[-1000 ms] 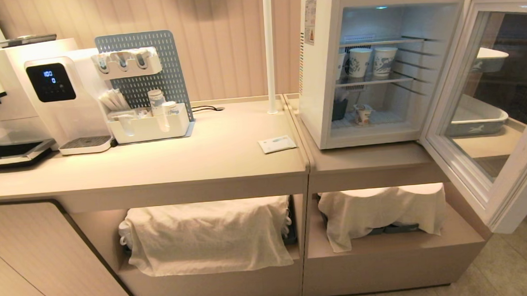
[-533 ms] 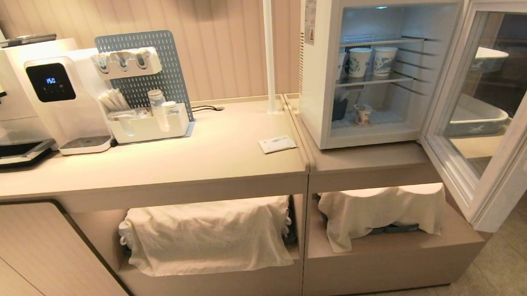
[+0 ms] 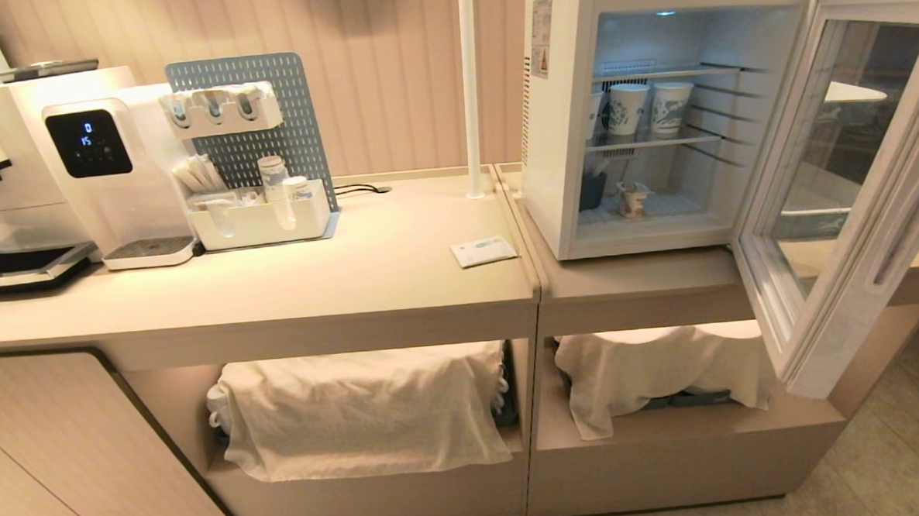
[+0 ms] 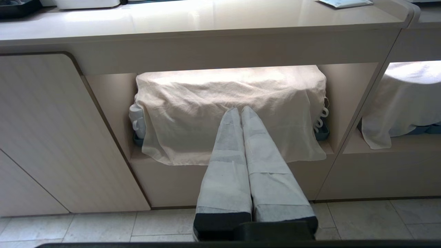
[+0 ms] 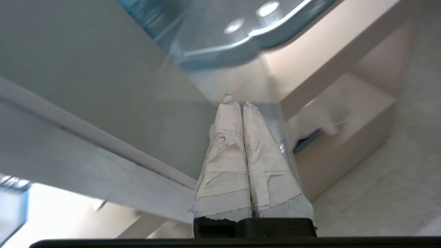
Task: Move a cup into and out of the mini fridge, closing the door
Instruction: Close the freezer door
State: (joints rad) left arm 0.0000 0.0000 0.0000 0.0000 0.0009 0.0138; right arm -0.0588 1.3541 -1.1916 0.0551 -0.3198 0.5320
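Observation:
The mini fridge (image 3: 559, 129) stands on the right counter with its door (image 3: 852, 194) partly open, hinged on the right. The cup (image 3: 632, 200) sits on the bottom shelf inside. Neither arm shows in the head view. In the right wrist view my right gripper (image 5: 237, 102) is shut and empty, its tips up against the glass of the door (image 5: 103, 69) from the outer side. My left gripper (image 4: 240, 110) is shut and empty, parked low in front of the cloth-covered lower shelf.
Three tall paper cups (image 3: 647, 108) stand on the fridge's middle shelf, with a dark container (image 3: 591, 192) below. On the left counter are a water dispenser (image 3: 107, 172), an organiser tray (image 3: 260, 220) and a flat packet (image 3: 484, 251). A white pole (image 3: 469, 87) rises beside the fridge.
The fridge door has swung inward toward the fridge, its lower corner moving left and its handle coming into view. The cup and everything on the counter stay put.

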